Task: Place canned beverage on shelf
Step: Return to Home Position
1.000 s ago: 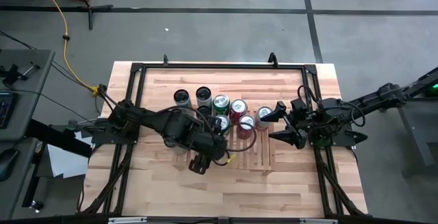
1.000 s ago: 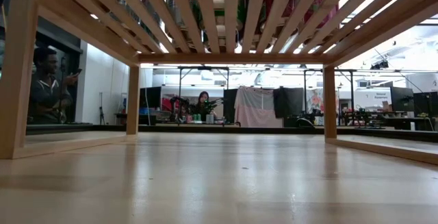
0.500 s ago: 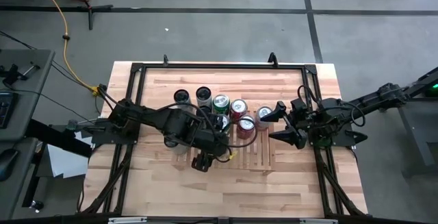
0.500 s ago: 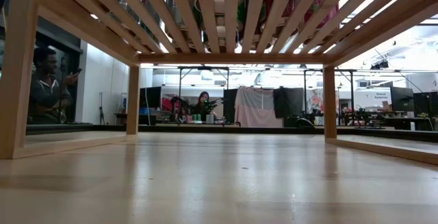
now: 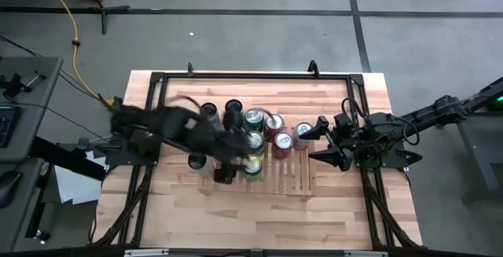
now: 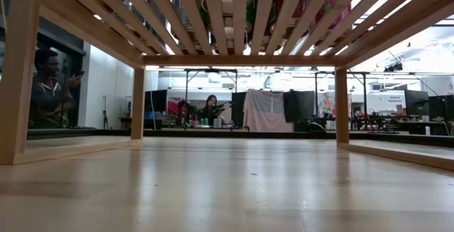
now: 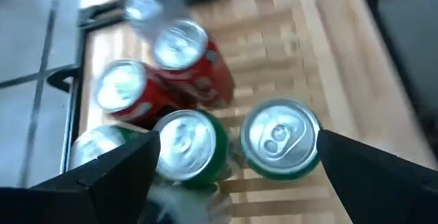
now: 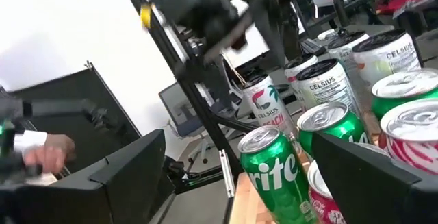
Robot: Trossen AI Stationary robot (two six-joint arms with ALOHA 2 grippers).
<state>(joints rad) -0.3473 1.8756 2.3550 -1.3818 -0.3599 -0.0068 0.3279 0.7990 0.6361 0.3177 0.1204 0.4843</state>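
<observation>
Several cans stand upright in a cluster on the slatted light-wood shelf [image 5: 289, 174]. A green can [image 5: 253, 165] stands at the cluster's near side. It also shows in the left wrist view [image 7: 277, 138], beside another green can [image 7: 185, 147]. My left gripper [image 5: 229, 169] is open and empty, above the shelf just left of these cans. In its wrist view [image 7: 237, 138] the fingers stand wide apart and touch nothing. My right gripper [image 5: 322, 139] is open and empty, waiting at the shelf's right end. From below, the low view shows the slats and parts of the cans between them.
Red cans [image 5: 273, 123], dark-topped cans [image 5: 233, 108] and a silver-topped can [image 5: 198, 161] crowd the shelf's far and left parts. Its near right slats are bare. A black frame [image 5: 251, 75] runs round the tabletop. People sit in the room behind [image 6: 50, 83].
My left arm has risen a little. It has uncovered the green can standing at the near side of the cluster. My right arm has kept still.
</observation>
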